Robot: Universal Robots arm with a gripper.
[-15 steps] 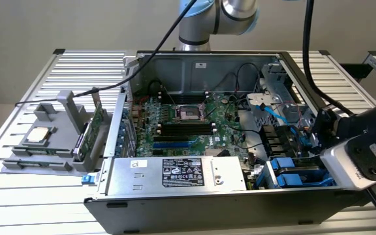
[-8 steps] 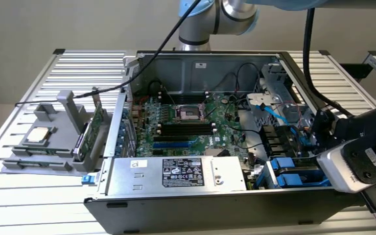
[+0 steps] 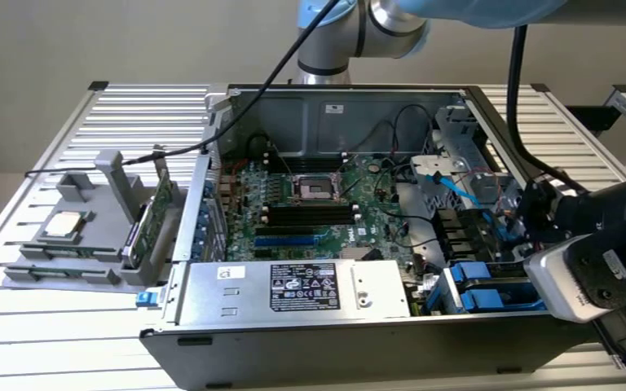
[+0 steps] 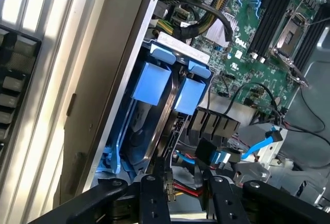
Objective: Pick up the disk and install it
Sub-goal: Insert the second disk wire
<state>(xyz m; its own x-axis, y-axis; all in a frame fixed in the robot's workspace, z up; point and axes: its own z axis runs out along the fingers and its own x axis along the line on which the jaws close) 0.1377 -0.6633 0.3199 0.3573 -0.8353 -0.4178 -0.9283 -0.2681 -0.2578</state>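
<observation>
The disk [image 4: 147, 126] stands on edge in the drive bay at the corner of the open computer case [image 3: 291, 342]. Its blue carrier [image 4: 151, 83] has one blue tab at the near end, beside a second blue tab [image 4: 192, 94]. In the exterior view the blue carrier [image 3: 489, 292] shows in the bay at the case's lower right, under the arm's wrist [image 3: 590, 261]. My gripper [image 4: 188, 198] hovers just off the bay. Its black fingers [image 4: 154, 195] stand apart, with only cables showing behind the gap. They do not touch the disk.
Black and blue cables [image 4: 258, 146] lie close beside the bay. The motherboard [image 3: 302, 204] and power supply [image 3: 291, 287] fill the case. On the exterior view's left, a grey fixture [image 3: 74, 244] holds a square silver chip [image 3: 65, 224] and upright green cards [image 3: 159, 208] on the slatted table [image 3: 52, 342].
</observation>
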